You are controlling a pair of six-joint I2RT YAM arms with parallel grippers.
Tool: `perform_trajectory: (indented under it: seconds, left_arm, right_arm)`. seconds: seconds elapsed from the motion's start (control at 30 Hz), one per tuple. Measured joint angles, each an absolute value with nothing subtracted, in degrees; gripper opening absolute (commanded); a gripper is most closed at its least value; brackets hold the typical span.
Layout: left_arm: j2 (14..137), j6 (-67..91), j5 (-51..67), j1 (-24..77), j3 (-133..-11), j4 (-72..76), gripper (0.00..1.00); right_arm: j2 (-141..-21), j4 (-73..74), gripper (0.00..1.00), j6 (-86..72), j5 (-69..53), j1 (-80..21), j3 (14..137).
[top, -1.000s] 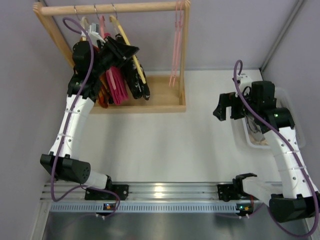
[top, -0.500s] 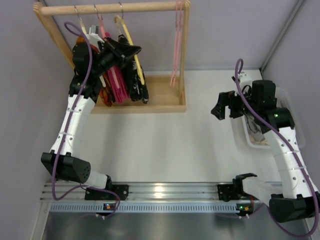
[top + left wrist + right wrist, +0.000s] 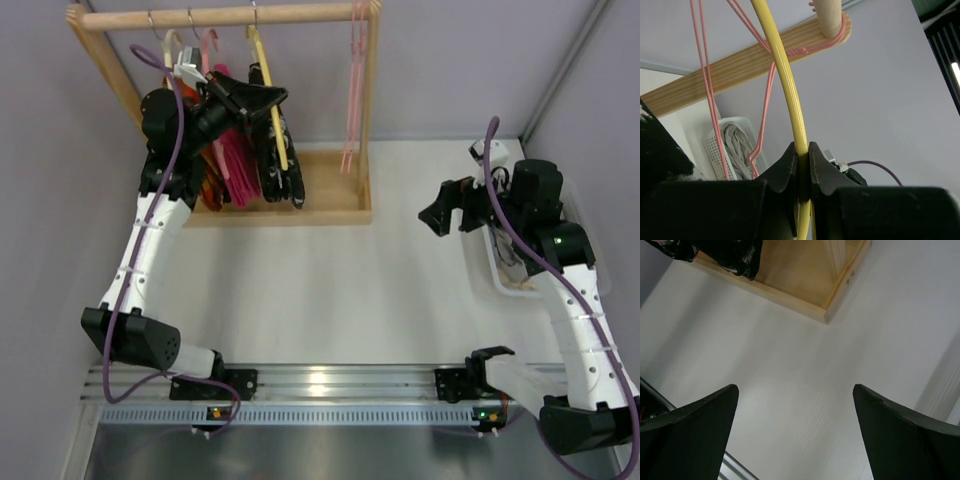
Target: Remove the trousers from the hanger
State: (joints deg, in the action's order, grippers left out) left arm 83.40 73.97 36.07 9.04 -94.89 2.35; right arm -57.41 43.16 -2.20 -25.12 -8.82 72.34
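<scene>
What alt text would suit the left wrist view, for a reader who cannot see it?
The left tool is shut on the thin yellow hanger, which rises between its black fingers. Behind, pink hangers hang on a wooden rack, with a white basket of grey cloth below.

Looks like a robotics lab bench rather than a home. Plain white table boxed in by bare grey walls. Along the near edge, an aluminium rail with a left arm and a right arm bolted on, purple cables trailing over them. At far left, a small wooden rack set up as a prop; at right, a white bin.
</scene>
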Motion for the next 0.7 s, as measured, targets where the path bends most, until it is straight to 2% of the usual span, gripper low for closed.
perform_trajectory:
  seconds: [0.17, 0.43, 0.7]
  left_arm:
    - [80.14, 74.54, 36.97, 9.65, -90.54, 7.88, 0.00]
    - [67.81, 76.40, 38.74, 9.72, -78.70, 13.15, 0.00]
    - [58.24, 78.32, 39.97, 9.91, -68.90, 15.92, 0.00]
  right_arm:
    - [-57.19, 40.82, 0.99, -2.33, -27.53, -8.82, 71.88]
    - [-53.65, 35.20, 1.00, -2.59, -30.68, -8.82, 68.97]
    - [-48.84, 21.82, 0.99, -1.67, -35.86, -9.98, 64.86]
